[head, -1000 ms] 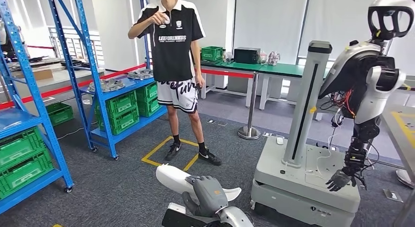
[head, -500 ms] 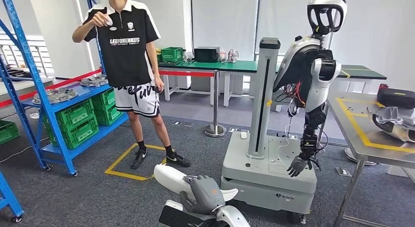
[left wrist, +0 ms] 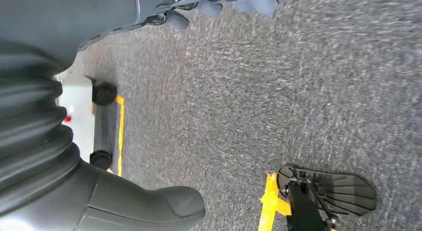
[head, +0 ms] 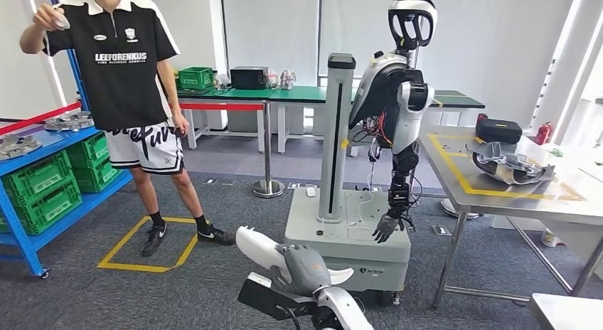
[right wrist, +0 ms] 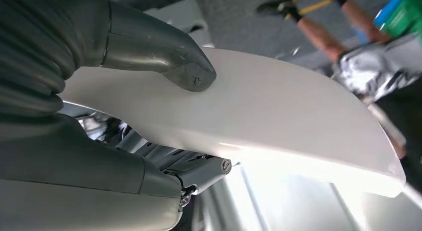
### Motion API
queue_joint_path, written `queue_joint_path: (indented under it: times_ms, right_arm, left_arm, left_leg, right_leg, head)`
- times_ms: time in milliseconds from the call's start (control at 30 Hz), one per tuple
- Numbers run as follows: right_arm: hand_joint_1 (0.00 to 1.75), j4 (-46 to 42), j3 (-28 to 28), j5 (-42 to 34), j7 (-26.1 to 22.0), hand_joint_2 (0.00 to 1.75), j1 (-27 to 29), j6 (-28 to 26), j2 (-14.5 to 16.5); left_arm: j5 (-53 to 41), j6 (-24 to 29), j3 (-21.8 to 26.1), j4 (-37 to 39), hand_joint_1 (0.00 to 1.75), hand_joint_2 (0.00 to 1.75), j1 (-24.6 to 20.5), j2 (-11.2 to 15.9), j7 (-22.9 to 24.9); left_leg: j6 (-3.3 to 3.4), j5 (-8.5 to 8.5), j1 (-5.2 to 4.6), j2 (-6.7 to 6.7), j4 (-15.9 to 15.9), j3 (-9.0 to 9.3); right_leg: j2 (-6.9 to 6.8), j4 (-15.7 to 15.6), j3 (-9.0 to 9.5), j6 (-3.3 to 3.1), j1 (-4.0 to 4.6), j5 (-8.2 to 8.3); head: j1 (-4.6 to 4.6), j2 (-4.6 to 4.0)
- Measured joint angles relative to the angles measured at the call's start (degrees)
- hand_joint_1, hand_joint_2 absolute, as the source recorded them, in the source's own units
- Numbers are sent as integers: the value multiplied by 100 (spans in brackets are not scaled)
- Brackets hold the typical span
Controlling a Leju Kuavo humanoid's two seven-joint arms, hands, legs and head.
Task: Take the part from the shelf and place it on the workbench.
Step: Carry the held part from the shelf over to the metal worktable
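Low in the head view my right hand [head: 307, 269] grips a long white curved part [head: 257, 247], carried in front of my body above the carpet. In the right wrist view the thumb [right wrist: 164, 54] presses on the part's smooth white shell [right wrist: 288, 121] and the fingers hold it from underneath. The grey workbench [head: 491, 200], marked with yellow tape, stands to the right with a silvery part [head: 510, 163] lying on it. My left hand [left wrist: 99, 201] hangs over the carpet, fingers [left wrist: 219, 4] spread away from the thumb, holding nothing.
Another humanoid robot [head: 398, 109] on a grey wheeled stand [head: 348, 230] stands straight ahead, to the left of the workbench. A person [head: 128, 81] stands at the left beside a blue shelf [head: 28, 245] with green crates [head: 43, 191]. A black case [head: 499, 130] sits on the bench's far end.
The whole picture has slid left, so the camera has turned right: the shelf has left the middle and the workbench has come into view. My right hand keeps holding the white part.
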Motion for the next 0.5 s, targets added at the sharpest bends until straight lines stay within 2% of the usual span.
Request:
queue_joint_path:
  times_ms: [33,67,100,133,200,267,300,333,367,400,433,467,500]
  right_arm:
    - [175,115,-42,-5,13,175,-103,-60,3]
    - [175,250,-95,-10,19,175,-211,-108,0]
    - [175,383,-149,-16,25,175,-311,-139,-6]
    - [175,510,-209,-24,28,175,-398,-158,-15]
    - [175,732,-323,-45,33,175,-564,-183,-31]
    - [175,930,-414,-78,9,175,-703,-208,-31]
    - [175,1031,-455,-93,-10,175,-748,-219,-28]
    - [175,1124,-495,-105,-25,175,-771,-228,-27]
    - [175,1209,-538,-111,-33,175,-781,-235,-27]
    - [175,1276,-581,-112,-35,175,-785,-240,-27]
    - [175,1325,-610,-107,-39,175,-792,-243,-26]
    - [175,1361,-628,-96,-46,175,-804,-244,-23]
    - [175,1389,-640,-78,-54,175,-821,-242,-18]
  left_arm:
    - [3,7,0,-1,0,175,-4,-2,8]
    - [5,13,1,-1,0,175,-7,-2,20]
    - [8,17,1,-2,0,175,-10,-1,35]
    - [9,20,2,-2,0,175,-13,2,49]
    - [11,22,1,0,0,175,-9,4,67]
    - [27,26,1,4,0,175,17,5,67]
    - [43,30,3,7,0,175,34,8,64]
    - [60,33,4,7,0,175,49,14,61]
    - [73,37,6,7,0,175,59,20,59]
    - [79,39,8,7,0,175,64,28,56]
    - [80,39,8,7,0,175,65,34,55]
    - [78,38,8,7,0,175,69,40,55]
    - [76,38,8,8,0,175,72,45,55]
  left_leg:
    - [-29,-9,-13,49,-1,9]
    - [-60,-16,-23,99,-7,20]
    - [-91,-19,-21,151,-18,37]
    - [-125,-36,-12,139,-12,46]
    - [-183,-201,11,-89,211,-40]
    - [-221,-537,27,-373,883,-356]
    - [-234,-671,28,-427,1259,-546]
    - [-243,-710,29,-445,1508,-687]
    - [-246,-639,30,-450,1557,-743]
    - [-247,-466,36,-464,1378,-692]
    - [-248,-235,47,-507,1031,-558]
    - [-249,-61,65,-618,660,-400]
    - [-242,49,80,-738,341,-258]
  right_leg:
    - [-50,-157,80,-30,23,22]
    - [-35,-194,87,-55,44,11]
    - [33,-209,79,-81,41,26]
    - [92,-228,86,-109,27,40]
    - [198,-272,113,-169,-20,72]
    - [308,-283,126,-200,-43,82]
    - [375,-282,127,-205,-44,82]
    - [446,-279,129,-205,-44,81]
    - [518,-273,131,-203,-46,79]
    - [589,-262,133,-195,-53,74]
    - [660,-244,133,-180,-63,65]
    - [728,-221,127,-157,-71,52]
    - [799,-190,106,-123,-77,41]
  head:
    - [-1,0]
    - [-2,0]
    - [-1,0]
    - [-1,0]
    - [-3,0]
    - [-8,0]
    - [-9,0]
    - [-9,0]
    - [-9,0]
    - [-9,0]
    - [-8,0]
    - [-8,0]
    - [-9,0]
